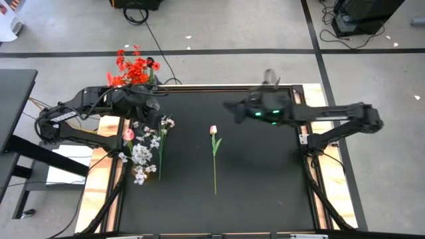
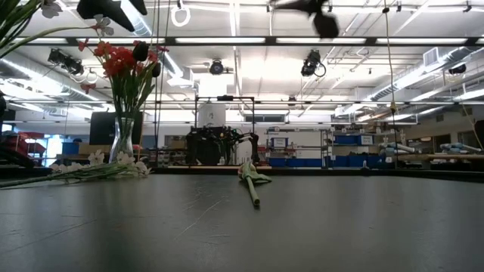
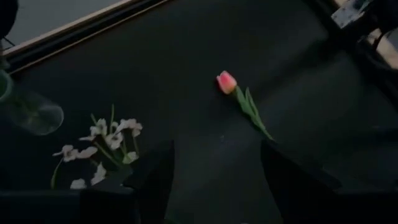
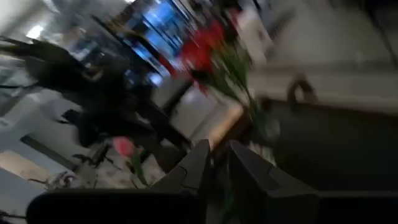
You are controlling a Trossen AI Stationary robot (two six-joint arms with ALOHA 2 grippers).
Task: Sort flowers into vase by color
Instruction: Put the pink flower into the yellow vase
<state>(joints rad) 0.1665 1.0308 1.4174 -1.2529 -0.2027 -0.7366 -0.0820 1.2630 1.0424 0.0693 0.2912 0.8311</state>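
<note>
While the left gripper [image 3: 214, 180] hangs over the mat's far-left part with its jaws spread and nothing between them, the right gripper [image 4: 219, 165] is raised above the far-right part, its fingers a narrow slit apart and, as far as its wrist view shows, holding nothing. Just beyond the left gripper, at the far-left corner, the glass vase [image 2: 122, 140] stands upright with the red sprays [image 1: 133, 68] already in it, so the red sorting looks done. Near the left gripper, along the left edge of the black mat [image 1: 259, 179], lies one white blossom spray, with more white blossoms and a pink tulip [image 1: 128, 134] standing in a second vase beside it. Well apart from these, near the mat's middle, a second pale pink tulip [image 1: 214, 130] lies alone, bloom toward the far edge, stem running to the near edge. The second vase already holds white and pink, so the rest of these should likely go there; both colours appear left to sort.
</note>
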